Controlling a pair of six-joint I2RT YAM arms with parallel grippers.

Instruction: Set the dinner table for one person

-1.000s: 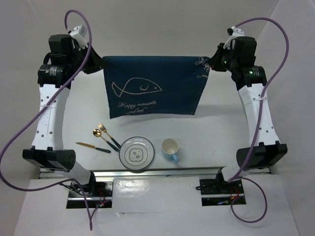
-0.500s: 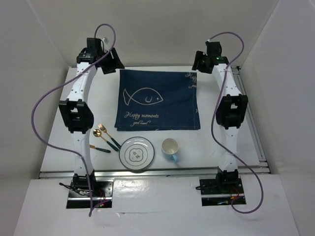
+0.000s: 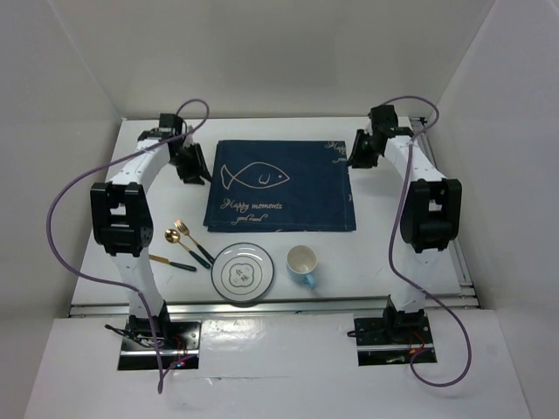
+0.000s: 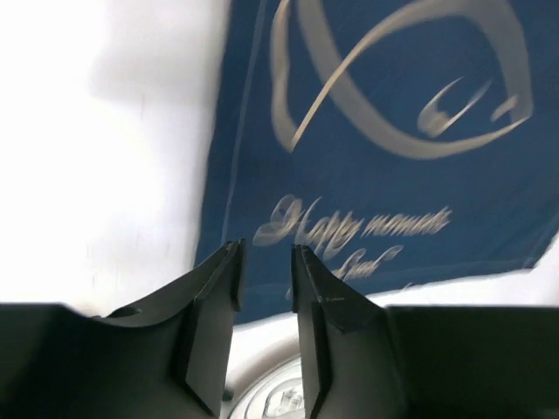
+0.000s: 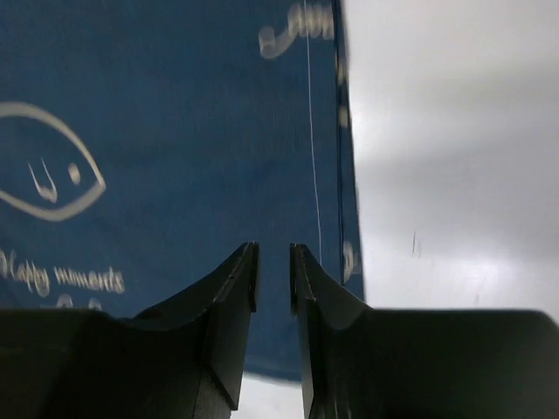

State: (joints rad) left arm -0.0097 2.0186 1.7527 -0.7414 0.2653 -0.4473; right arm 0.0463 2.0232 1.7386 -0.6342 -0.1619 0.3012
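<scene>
The left gripper has its two dark fingers set a little apart, with a narrow slit between them and nothing in it. It hangs just beside the left edge of the navy placemat, with the gold script under the fish drawing in its camera's view, and a blurred bit of the plate shows below the fingertips. From above, this gripper sits just beside the placemat's far left corner; whether it touches the cloth I cannot tell

The right gripper stands the same way, its fingers close but not pressed together and pinching nothing. It is over the placemat's right hem, with the white tabletop to the right of it. In the top view it is at the far right corner of the cloth

The placemat lies flat and spread out in the middle of the dinner table, the large white top with metal rails along its near and right edges. Near the front edge, between the cloth and the rail, lie a white plate with a dark rim and, just right of it, a pale blue cup. Left of the plate lie a fork, a spoon and a knife, gold with dark handles, all off the cloth. Purple cables loop from both arms
</scene>
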